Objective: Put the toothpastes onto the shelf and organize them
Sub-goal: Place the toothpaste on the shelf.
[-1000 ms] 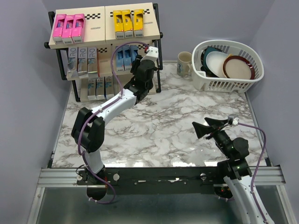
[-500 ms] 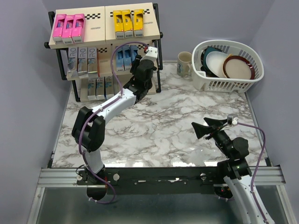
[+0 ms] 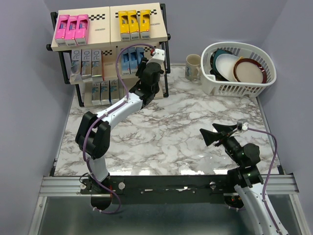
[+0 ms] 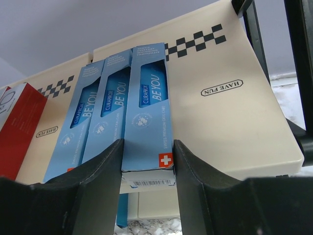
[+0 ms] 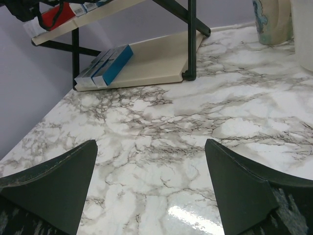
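Note:
The shelf (image 3: 105, 29) stands at the back left. Three pink cartons (image 3: 72, 27) and three yellow cartons (image 3: 135, 23) lie on its top board. Silver cartons (image 3: 85, 61) and light blue ones (image 3: 129, 61) lie on the middle tier, and more cartons (image 3: 102, 90) on the bottom tier. My left gripper (image 3: 145, 68) is at the middle tier. In the left wrist view it (image 4: 147, 161) is partly open around the rightmost light blue carton (image 4: 149, 112), which lies on the board (image 4: 220, 122) beside two others. A red carton (image 4: 17, 127) lies further left. My right gripper (image 3: 211, 133) is open and empty over the marble table.
A white dish basket (image 3: 239, 85) with plates stands at the back right, with a mug (image 3: 193, 66) to its left. The right wrist view shows teal-blue cartons (image 5: 105, 66) on the bottom tier and the mug (image 5: 271, 19).
My left gripper has shifted very slightly left at the middle tier. The right arm has barely moved.

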Robot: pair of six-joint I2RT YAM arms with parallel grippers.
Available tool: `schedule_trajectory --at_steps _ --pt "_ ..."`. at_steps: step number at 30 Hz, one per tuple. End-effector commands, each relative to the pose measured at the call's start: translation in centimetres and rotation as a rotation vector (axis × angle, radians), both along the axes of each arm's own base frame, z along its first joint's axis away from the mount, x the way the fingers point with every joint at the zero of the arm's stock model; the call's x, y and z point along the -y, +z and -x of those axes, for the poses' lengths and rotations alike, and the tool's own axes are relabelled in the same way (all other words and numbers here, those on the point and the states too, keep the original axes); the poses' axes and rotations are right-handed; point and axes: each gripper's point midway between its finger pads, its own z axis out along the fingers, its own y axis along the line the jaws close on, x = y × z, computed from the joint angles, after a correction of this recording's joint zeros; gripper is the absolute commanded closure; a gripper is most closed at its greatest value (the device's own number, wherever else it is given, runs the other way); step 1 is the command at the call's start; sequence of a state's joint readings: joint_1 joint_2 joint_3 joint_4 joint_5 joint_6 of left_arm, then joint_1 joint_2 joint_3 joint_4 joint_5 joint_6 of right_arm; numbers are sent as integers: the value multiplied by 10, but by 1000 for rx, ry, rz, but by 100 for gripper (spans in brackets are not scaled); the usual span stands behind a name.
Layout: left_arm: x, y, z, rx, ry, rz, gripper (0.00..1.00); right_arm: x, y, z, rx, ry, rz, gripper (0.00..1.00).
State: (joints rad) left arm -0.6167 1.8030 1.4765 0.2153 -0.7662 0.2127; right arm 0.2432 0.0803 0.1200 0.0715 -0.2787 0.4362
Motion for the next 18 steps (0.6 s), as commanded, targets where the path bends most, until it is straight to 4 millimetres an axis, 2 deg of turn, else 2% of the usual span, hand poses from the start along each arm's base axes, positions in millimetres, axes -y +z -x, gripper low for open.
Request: schedule_trajectory --at_steps 1,7,18 --pt "-3 10 -1 33 15 24 46 -5 -3 1 6 31 7 1" --pt "-5 11 -1 32 22 21 42 -6 -3 1 8 36 8 1" --pt "-14 18 2 51 63 8 43 -7 -4 2 8 40 9 1"
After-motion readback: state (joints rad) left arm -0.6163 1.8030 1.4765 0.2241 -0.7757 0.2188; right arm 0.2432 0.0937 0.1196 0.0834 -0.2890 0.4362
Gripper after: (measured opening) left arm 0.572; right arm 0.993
